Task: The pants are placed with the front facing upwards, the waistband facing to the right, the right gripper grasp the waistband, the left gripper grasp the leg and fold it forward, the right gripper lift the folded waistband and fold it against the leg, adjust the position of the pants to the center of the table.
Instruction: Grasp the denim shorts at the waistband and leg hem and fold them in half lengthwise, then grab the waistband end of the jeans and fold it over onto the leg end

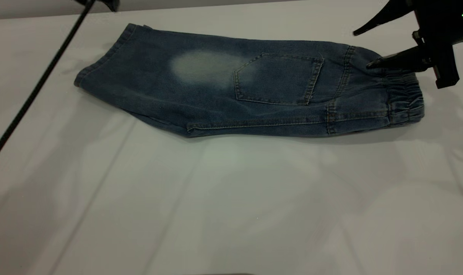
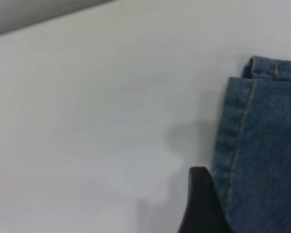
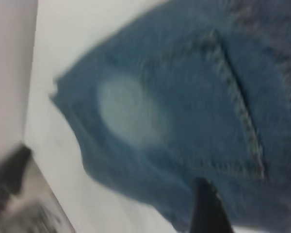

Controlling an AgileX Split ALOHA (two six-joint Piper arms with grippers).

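Left gripper [image 2: 200,204] sits at the table's [image 1: 231,198] far left corner, just off the leg hem; whether its fingers are spread or closed cannot be told. The pants [image 1: 250,86] lie folded lengthwise along the far edge, patch pocket [image 1: 279,78] uppermost. Waistband [image 1: 405,97] points toward the right edge. Right gripper [image 1: 363,47] hovers there, fingers spread, lower finger above the waistband.

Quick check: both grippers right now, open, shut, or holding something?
Right gripper: open, fingers spread over the waistband of the pants, holding nothing.
Left gripper: cannot be told; only one finger tip shows, beside the leg hem.
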